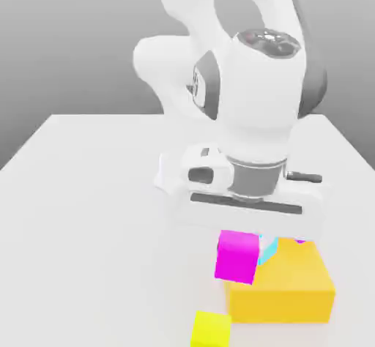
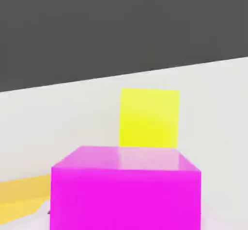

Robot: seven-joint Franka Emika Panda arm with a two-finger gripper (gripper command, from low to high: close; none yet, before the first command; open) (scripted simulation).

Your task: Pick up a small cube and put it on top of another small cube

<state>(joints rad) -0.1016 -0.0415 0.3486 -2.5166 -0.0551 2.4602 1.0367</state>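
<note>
While the gripper pinches the small magenta cube, a yellow cube sits nearby

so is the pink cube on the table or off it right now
Off it. The small pink cube hangs under the gripper, beside the big orange block, tilted, clear of the white table.
</note>
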